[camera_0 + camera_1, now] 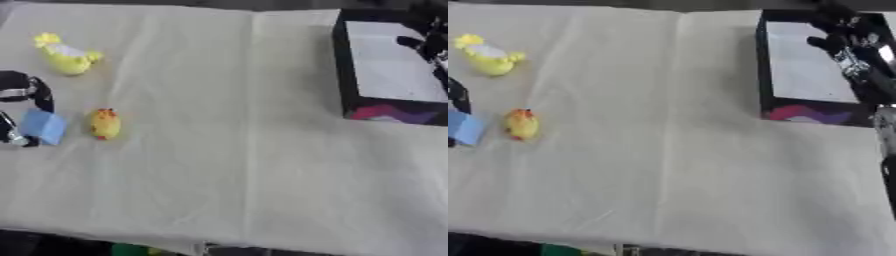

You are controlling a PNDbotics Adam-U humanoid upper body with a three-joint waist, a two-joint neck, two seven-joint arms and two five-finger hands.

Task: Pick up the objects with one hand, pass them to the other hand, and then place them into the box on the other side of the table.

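Left eye view: pale table [245,165]; left hand [19,95] fingers [42,100] pinch a blue block [44,126], yellow duck [104,124] just beside, yellow toy [66,56] beyond.
Right eye view: right hand [852,47] over the box [773,107]; fingers' state unclear.

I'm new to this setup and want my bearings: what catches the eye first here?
The black box at the table's far right, with the right hand over it. At the left edge, the left hand grips a blue block, beside two yellow toys.
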